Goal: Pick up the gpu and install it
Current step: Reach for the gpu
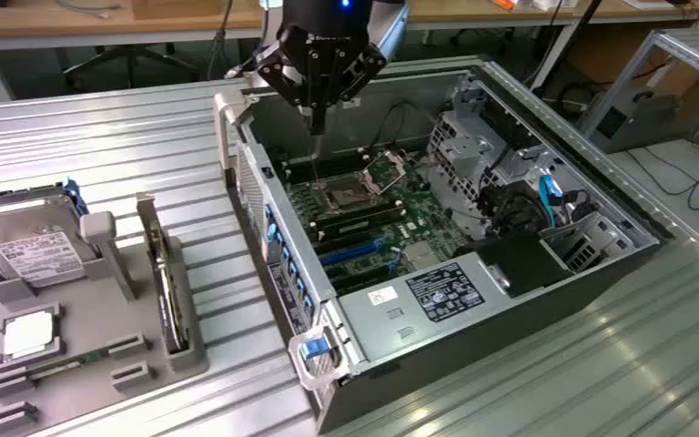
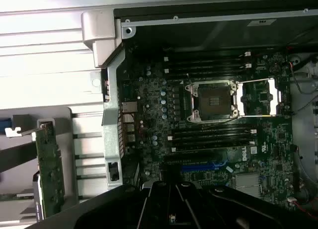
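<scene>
The gpu (image 1: pixel 163 273) stands on edge in a grey holder (image 1: pixel 95 346) on the table, at the exterior view's left, its pale bracket end pointing away from the front. In the wrist view the gpu (image 2: pixel 49 174) appears as a greenish card beside the case wall. My gripper (image 1: pixel 317 123) hangs over the far end of the open computer case (image 1: pixel 447 300), above the motherboard (image 1: pixel 362 218), well away from the gpu. Its dark fingers (image 2: pixel 159 201) are together, shut on nothing.
The holder also carries a silver hard drive (image 1: pixel 28 246) and a square chip (image 1: pixel 28 332). Inside the case are an open CPU socket (image 2: pixel 213 102), memory slots, blue card slots (image 1: pixel 349 250), a drive cage (image 1: pixel 477 150) and cables. The table is ribbed metal (image 1: pixel 119 146).
</scene>
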`<action>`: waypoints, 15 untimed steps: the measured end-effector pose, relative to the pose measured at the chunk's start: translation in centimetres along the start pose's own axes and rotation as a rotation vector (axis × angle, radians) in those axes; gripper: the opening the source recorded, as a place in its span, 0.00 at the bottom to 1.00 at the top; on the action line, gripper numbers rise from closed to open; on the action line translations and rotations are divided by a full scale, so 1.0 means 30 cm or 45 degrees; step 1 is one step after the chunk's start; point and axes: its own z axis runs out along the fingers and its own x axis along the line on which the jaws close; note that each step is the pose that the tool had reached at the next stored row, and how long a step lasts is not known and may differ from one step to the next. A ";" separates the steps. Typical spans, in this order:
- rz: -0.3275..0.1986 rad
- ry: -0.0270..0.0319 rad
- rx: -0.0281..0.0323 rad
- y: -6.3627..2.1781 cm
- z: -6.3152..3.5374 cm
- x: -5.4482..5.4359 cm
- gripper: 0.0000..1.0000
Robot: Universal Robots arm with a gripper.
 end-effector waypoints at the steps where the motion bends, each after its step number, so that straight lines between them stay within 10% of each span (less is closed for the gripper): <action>1: 0.000 0.0000 0.0001 0.000 0.000 0.000 0.11; 15: 0.000 0.0001 0.0001 -0.001 -0.001 0.015 0.11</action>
